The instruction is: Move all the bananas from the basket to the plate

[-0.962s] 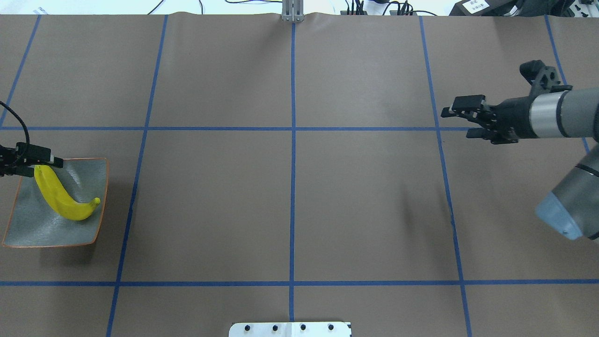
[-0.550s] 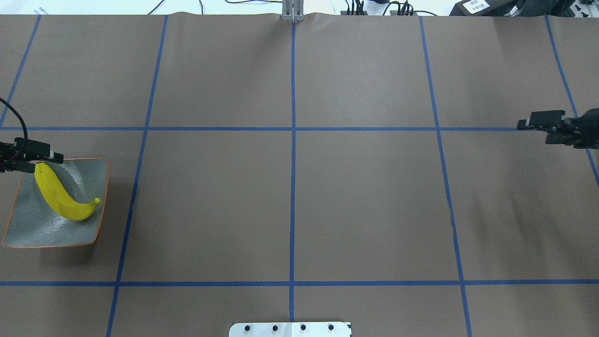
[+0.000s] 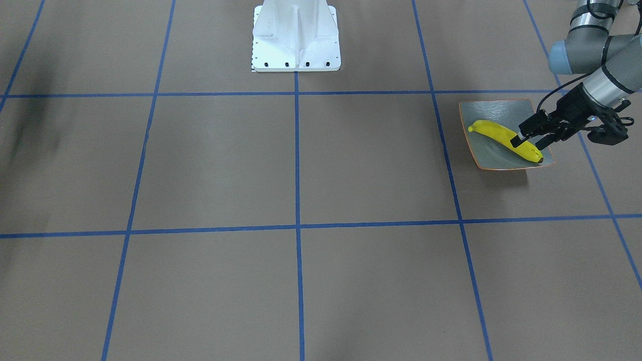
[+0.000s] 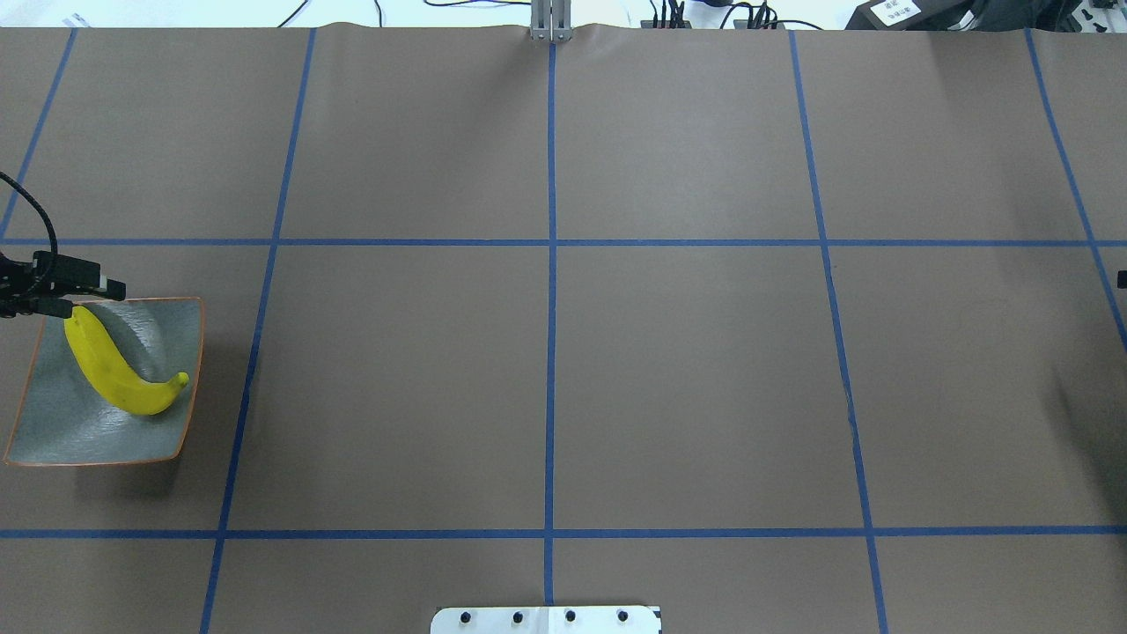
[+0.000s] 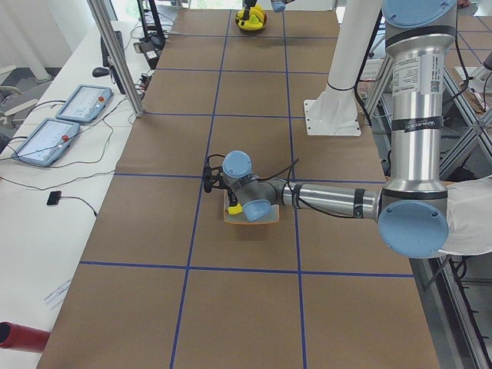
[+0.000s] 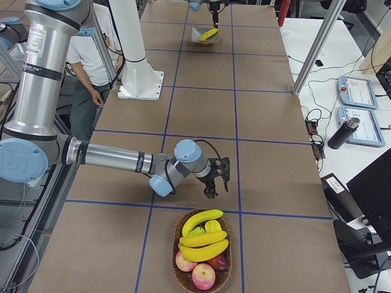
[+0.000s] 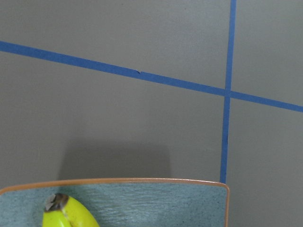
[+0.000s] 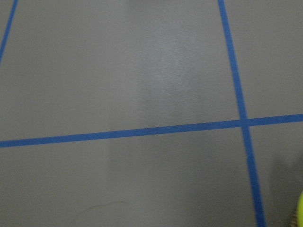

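Found one banana (image 4: 113,368) already lying aslant on the plate (image 4: 84,431), near the left edge of the counter (image 4: 546,370). Noted the left hand (image 4: 88,297) poised over one end of that banana, fingers spread and gripping nothing. Judged the fruit let go, with clearance kept to avoid dragging it on withdrawal. Counted three more bananas (image 6: 204,249) piled over apples (image 6: 201,276) in the basket (image 6: 175,253) at the opposite end; reckoned about a quarter done. Saw the right hand (image 6: 214,182) hanging just short of the basket, pointed down, presumably staged for the next pick. Could tell its fingers were spread, not pressed together.
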Tool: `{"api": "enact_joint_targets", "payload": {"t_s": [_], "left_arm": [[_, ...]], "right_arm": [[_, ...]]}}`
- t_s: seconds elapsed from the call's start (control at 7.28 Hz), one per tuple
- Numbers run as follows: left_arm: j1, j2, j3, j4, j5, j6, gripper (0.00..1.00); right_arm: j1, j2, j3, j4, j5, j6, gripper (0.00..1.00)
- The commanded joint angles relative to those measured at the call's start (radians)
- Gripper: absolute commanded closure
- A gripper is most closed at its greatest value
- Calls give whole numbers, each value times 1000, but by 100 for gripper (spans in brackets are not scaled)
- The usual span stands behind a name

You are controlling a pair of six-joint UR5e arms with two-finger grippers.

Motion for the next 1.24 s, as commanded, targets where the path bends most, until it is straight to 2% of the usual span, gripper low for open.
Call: {"api": "enact_joint_targets", "payload": {"t_s": [0.0, 0.41, 0.82, 1.1], "left_arm": [[0, -3, -1, 0, 0, 1, 0], [0, -3, -4, -2, -1, -1, 0], [-2, -1, -17, -2, -3, -1, 0], [-2, 1, -17, -2, -3, -1, 0]], "right_arm": [[49, -18, -98, 9, -6, -191, 2], [49, -12, -155, 23, -8, -201, 6], [46, -11, -173, 22, -1, -197, 26], [46, -11, -182, 22, 3, -201, 31]]}}
